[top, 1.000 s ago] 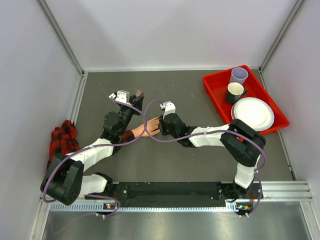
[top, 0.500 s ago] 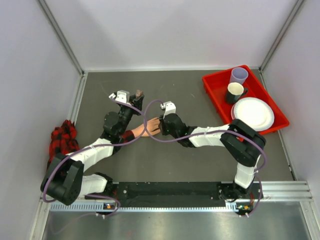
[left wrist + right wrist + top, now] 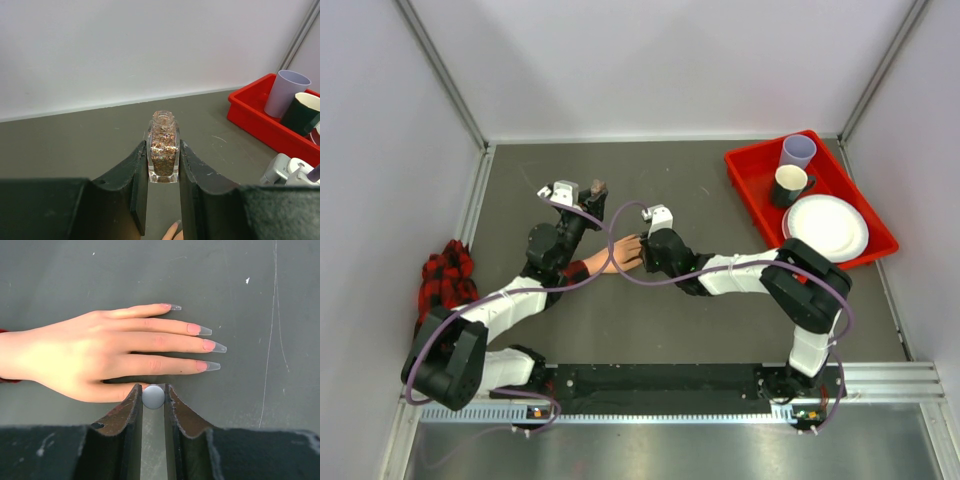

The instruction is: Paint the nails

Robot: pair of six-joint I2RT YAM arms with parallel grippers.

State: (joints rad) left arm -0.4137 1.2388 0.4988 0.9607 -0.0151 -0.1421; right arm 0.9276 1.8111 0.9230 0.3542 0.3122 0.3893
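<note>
A peach mannequin hand lies flat on the grey table, its fingers pointing away from the plaid sleeve. Its long nails are pink at the base with clear tips. My right gripper is shut on a grey round-ended brush cap, right over the thumb, whose nail is hidden. From above, that gripper touches the hand. My left gripper is shut on an uncapped bottle of coppery glitter polish, upright just beyond the hand.
At the back right stands a red tray holding a lavender cup, a black mug and a white plate. White walls close in the table on three sides.
My right wrist has edged very slightly nearer and to the right over the hand. The left arm and the bottle have not moved.
</note>
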